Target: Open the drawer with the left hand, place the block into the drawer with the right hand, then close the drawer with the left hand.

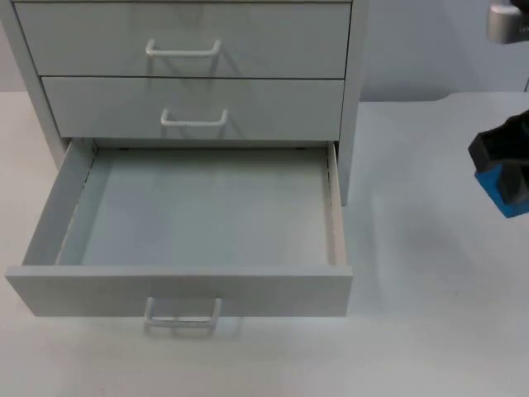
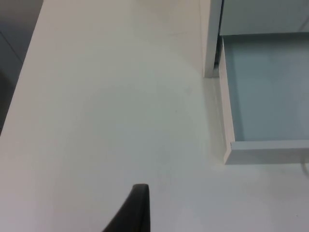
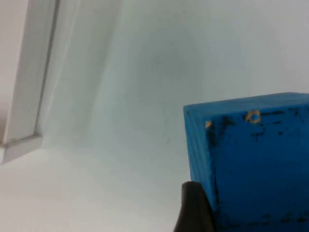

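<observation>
Right gripper [image 1: 506, 178] pinches the blue block [image 1: 502, 192] near the table's right edge; rigid, light-looking, flat faces grip well.

Left gripper [image 2: 137, 212] waits beside the open drawer [image 1: 178, 291]; its jaws are open.

White table top [image 1: 413, 331], pale grey partition wall [image 1: 421, 50] behind, soft even light

Cabinet [image 1: 190, 74] at the back of the worktop [image 1: 413, 331]
Its bottom drawer [image 1: 182, 289] stands pulled out before it; well right of the cabinet, the right claw [image 1: 504, 169] holds the block [image 1: 506, 192] above the worktop.
</observation>
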`<state>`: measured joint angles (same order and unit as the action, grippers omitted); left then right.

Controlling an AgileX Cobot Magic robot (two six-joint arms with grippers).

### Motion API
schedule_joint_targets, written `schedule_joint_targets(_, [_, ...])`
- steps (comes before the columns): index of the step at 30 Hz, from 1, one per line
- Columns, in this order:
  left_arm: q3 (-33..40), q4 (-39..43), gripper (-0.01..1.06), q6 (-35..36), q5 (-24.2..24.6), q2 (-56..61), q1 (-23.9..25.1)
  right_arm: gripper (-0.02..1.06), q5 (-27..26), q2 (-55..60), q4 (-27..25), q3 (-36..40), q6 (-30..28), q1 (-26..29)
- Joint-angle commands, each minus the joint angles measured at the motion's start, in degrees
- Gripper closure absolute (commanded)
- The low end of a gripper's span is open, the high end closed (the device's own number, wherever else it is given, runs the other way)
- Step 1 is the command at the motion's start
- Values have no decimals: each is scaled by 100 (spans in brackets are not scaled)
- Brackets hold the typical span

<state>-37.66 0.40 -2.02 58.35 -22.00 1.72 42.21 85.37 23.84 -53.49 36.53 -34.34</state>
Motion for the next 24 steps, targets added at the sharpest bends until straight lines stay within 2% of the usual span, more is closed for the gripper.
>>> schedule_joint_targets(1, [-31,27,0,-14,-9,37,10,104,-117,-54,-70,-15,-145,-23])
schedule_joint_targets(4, [-31,27,0,-14,-20,37,10,104,-227,-54,-59,-15,-144,-95])
schedule_joint_targets(11, [-31,27,0,-14,-20,37,10,105,-919,-25,-54,-54,-19,-714])
schedule_joint_targets(13, [-31,27,0,-14,-20,37,10,105,-906,62,-43,-130,6,-817])
schedule_joint_targets(17, [-31,-9,0,-14,-17,37,10,105,-731,610,-12,-688,6,-1181])
schedule_joint_targets(19, [-31,-9,0,-14,-17,37,10,105,-760,786,3,-841,6,-1258])
schedule_joint_targets(23, [-31,3,0,-14,-17,37,10,105,-814,1674,54,-1784,6,-1521])
schedule_joint_targets(24, [-31,3,0,-14,-17,37,10,105,-814,1674,54,-1784,6,-1521])
